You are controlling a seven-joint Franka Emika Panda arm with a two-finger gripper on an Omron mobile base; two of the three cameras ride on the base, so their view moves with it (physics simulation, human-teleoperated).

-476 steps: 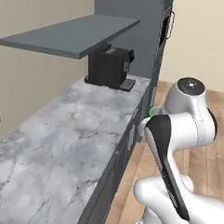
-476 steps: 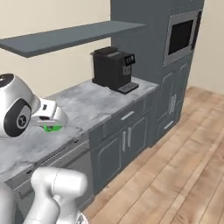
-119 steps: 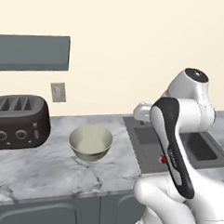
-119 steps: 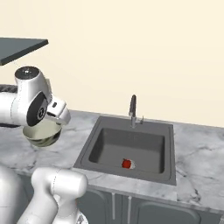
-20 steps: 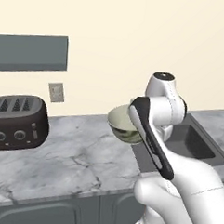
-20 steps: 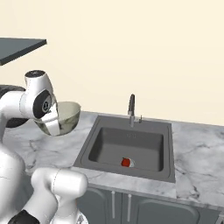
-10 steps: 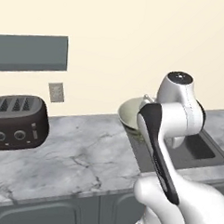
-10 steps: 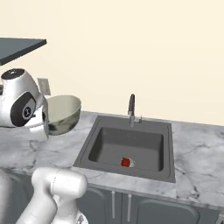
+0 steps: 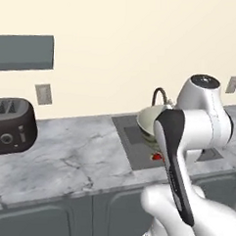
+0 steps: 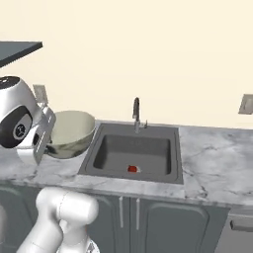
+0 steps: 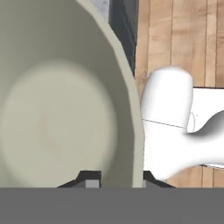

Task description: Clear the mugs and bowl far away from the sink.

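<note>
1. Pincer (image 11: 117, 177) is clamped narrowly on the bowl (image 10: 71, 132) rim — wall pinched between the fingertips.
2. Bowl is carried tilted, above the counter (image 10: 212, 163) — just left of the sink (image 10: 136, 153).

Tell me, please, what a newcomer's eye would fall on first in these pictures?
Most striking is the wide cream bowl held up off the counter, tilted, just left of the sink; the tool grips its rim. Next comes a small red thing on the sink's floor, and a dark toaster far left on the marble counter.

Faucet (image 10: 136, 112) behind open sink (image 10: 133, 153)
</note>
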